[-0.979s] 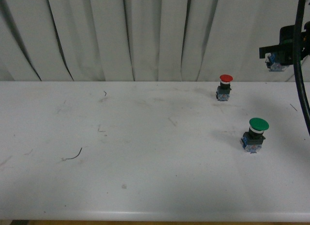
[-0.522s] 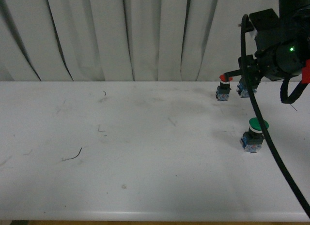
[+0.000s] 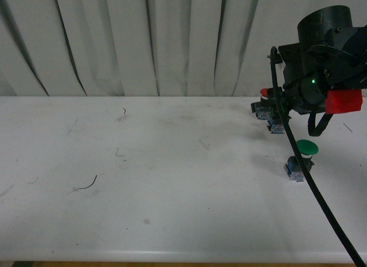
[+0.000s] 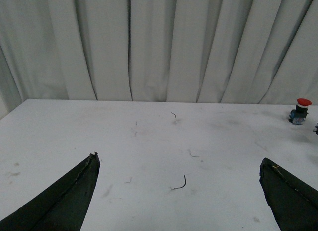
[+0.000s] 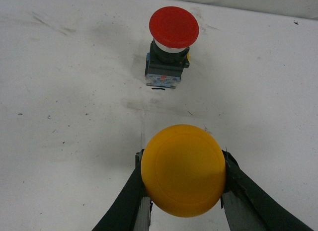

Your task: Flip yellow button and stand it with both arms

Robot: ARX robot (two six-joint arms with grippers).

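Observation:
The yellow button (image 5: 183, 171) fills the lower middle of the right wrist view, cap towards the camera. My right gripper (image 5: 183, 160) is shut on it, one black finger on each side of the cap. In the front view the right arm (image 3: 324, 54) hangs at the far right of the table; only the button's blue-grey base (image 3: 277, 127) shows below it, close to the table and just in front of the red button. My left gripper (image 4: 179, 161) is open and empty above the table; it does not show in the front view.
The red button (image 5: 174, 27) stands upright just beyond the yellow one; it also shows in the front view (image 3: 263, 93), half hidden. The green button (image 3: 307, 147) stands nearer the front. A black cable (image 3: 309, 186) hangs across it. White table (image 3: 172, 181), curtain behind.
My right arm has come down and to the left from the upper right corner with the yellow button, which is now low beside the red button. The red and green buttons have not moved.

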